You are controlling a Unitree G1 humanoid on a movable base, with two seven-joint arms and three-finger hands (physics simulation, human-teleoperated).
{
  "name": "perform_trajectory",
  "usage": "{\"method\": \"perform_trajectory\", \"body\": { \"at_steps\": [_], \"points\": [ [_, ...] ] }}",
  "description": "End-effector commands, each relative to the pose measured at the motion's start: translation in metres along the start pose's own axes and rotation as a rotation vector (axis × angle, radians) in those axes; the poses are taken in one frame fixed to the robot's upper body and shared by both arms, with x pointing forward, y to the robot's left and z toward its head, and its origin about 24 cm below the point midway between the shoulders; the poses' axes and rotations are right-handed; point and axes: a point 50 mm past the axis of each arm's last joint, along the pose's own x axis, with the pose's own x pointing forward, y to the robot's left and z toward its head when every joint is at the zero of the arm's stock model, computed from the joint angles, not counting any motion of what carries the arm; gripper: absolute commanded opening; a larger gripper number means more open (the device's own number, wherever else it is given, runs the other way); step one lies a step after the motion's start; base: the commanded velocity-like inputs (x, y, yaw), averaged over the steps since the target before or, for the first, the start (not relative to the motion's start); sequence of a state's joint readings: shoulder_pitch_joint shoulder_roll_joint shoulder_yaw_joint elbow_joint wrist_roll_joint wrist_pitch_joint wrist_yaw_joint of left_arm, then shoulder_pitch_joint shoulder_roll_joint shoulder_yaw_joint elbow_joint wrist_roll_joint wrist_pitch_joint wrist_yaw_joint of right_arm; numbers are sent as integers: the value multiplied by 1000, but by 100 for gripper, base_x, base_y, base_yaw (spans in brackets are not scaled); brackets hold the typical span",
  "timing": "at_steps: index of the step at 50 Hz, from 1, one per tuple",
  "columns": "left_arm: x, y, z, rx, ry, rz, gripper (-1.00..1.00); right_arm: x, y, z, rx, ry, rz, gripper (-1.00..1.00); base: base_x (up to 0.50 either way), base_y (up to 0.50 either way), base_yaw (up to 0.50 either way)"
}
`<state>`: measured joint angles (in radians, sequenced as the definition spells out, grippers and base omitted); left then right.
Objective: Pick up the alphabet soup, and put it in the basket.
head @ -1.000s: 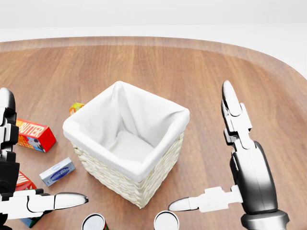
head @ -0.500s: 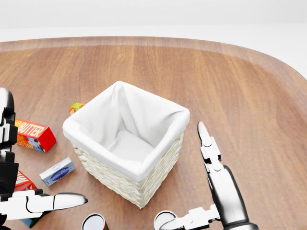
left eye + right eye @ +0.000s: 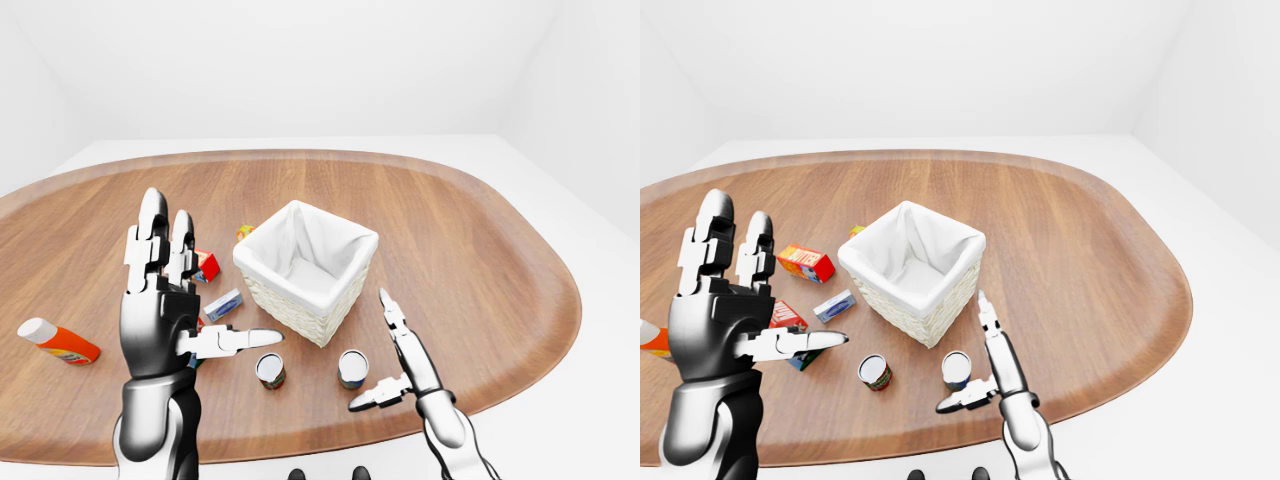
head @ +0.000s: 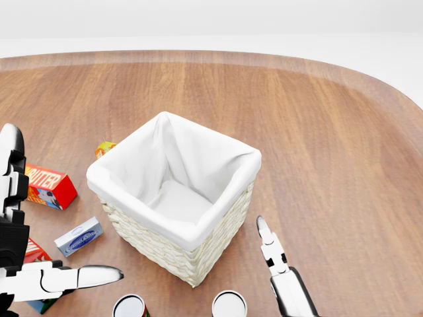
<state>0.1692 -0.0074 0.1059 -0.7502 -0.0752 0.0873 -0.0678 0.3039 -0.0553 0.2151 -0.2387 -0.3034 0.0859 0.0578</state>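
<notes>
Nearest the robot, at bottom of the eye views, two cans stand upright on the wooden table. The one w/ the blue-and-white label, the alphabet soup can, sits just beside the right hand, which hangs low w/ fingers spread apart: thumb pointing left under the can, long finger pointing up toward the basket. Not touching the can as far as visible. The 2nd can, red/green label, stands left of it, near but apart.

Left hand is raised, palm open, fingers apart, thumb sticking out to the right; holds nothing.

Past the cans: wicker basket w/ white cloth liner, roughly mid-table, nothing visible inside. To its left, a small blue-white box, a red butter box, and a small yellow-orange pkg at the basket's far-left corner. Far left edge of left-eye view: an orange bottle w/ white cap, lying on its side, well apart from the rest.
</notes>
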Motion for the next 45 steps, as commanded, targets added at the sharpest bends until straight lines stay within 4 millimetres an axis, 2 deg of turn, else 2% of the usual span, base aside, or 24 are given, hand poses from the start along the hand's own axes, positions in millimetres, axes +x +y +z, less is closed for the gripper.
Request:
{"method": "perform_trajectory", "body": {
  "at_steps": [1,14,22,30,45],
  "points": [
    [0,0,-3,0,10,0,100,-2,12,-16,-6,65,40,100,0,0,0],
    [1,0,-4,-1,15,-1,100,3,18,-28,-20,95,61,100,0,0,0],
    [0,0,-5,0,22,-1,100,7,14,-34,-25,109,49,100,0,0,0],
    [0,0,-6,1,26,0,100,13,18,-48,-36,133,56,100,0,0,0],
    [0,-1,-5,4,24,-5,100,18,23,-53,-49,141,66,100,0,0,0]
  ]
}}
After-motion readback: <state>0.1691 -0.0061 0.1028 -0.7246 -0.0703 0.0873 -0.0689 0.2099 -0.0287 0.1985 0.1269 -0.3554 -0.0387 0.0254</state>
